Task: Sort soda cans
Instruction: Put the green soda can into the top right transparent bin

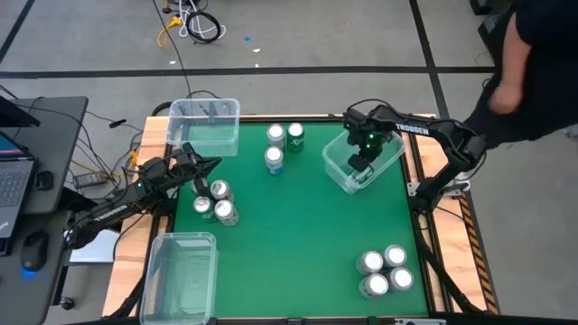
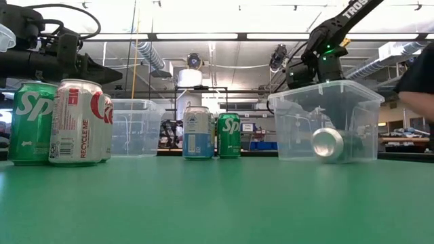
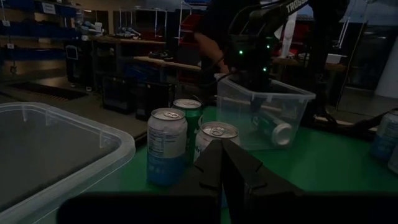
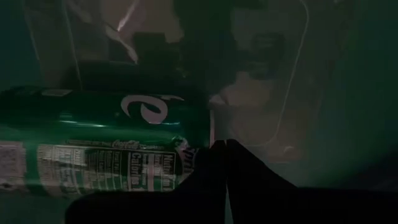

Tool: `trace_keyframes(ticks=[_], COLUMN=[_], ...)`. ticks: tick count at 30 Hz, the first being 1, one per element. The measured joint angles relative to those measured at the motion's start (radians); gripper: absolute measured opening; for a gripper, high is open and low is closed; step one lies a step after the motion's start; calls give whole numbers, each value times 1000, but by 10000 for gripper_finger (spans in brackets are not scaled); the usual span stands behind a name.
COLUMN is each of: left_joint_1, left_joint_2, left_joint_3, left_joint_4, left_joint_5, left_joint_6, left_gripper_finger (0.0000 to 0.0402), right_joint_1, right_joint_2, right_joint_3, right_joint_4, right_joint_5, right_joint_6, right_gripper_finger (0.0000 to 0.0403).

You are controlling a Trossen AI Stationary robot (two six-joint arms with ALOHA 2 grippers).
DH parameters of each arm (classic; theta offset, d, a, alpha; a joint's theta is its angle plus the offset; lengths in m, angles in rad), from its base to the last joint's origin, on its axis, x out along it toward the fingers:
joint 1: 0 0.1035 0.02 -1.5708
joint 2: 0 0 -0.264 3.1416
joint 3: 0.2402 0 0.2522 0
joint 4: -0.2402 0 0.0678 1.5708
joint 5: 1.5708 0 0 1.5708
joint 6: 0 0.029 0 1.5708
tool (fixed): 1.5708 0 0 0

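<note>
Several soda cans stand on the green table: four (image 1: 217, 203) near my left gripper, three (image 1: 282, 144) at the far middle, several (image 1: 385, 271) at the near right. One green can (image 4: 106, 149) lies on its side in the clear bin (image 1: 336, 167) on the right, also in the low view (image 2: 330, 144). My right gripper (image 1: 361, 164) reaches down into that bin, shut (image 4: 225, 152), its fingertips by the can's end. My left gripper (image 1: 209, 165) hovers shut (image 3: 224, 163) above the table, just beyond the left can group. My right gripper's shut fingertips (image 4: 217, 158) stand right at one end of the lying green can (image 4: 193, 146); I cannot tell whether they touch it. The can rests on its side on the bin's floor.
Two more clear bins sit on the left, one at the far edge (image 1: 205, 125) and one at the near edge (image 1: 181, 275). A person (image 1: 533, 63) stands beyond the table's far right corner. The green middle of the table (image 1: 307, 235) is bare.
</note>
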Motion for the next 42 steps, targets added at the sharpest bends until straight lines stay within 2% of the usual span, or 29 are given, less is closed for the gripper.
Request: trace_keyframes(ticks=[10, 22, 27, 42], left_joint_1=[0, 0, 0, 0], left_joint_2=[0, 0, 0, 0], left_joint_3=[0, 0, 0, 0], left_joint_4=[0, 0, -1, -27], left_joint_5=[0, 0, 0, 0], left_joint_6=[0, 0, 0, -3], left_gripper_finger=[10, 10, 10, 10], right_joint_1=[4, 66, 83, 53], right_joint_2=[0, -3, -4, -6], right_joint_3=[49, 219, 227, 67], right_joint_4=[-15, -84, -108, -1], right_joint_5=[-102, -173, -78, 45], right_joint_6=[-21, -38, -19, -17], right_gripper_finger=[0, 0, 0, 0])
